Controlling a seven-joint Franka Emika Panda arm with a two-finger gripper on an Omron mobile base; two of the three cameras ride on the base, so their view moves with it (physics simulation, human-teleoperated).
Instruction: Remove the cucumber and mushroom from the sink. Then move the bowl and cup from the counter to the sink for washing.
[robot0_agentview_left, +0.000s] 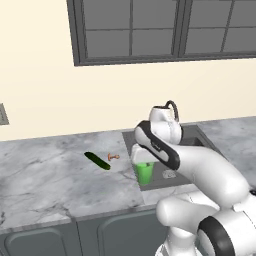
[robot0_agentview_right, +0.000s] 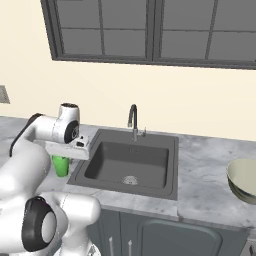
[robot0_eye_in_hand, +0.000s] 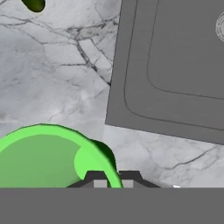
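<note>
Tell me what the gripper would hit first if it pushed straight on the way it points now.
The gripper is shut on the rim of the cup and points down. Going straight on, it would likely press the cup onto the counter just beside the sink; the cup's height above the stone is unclear.

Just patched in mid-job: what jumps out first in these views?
The bright green cup stands out, pinched at its rim by the shut claw, by the left edge of the dark sink. The cucumber and mushroom lie on the counter left of the sink, and the pale bowl sits on its far right.
</note>
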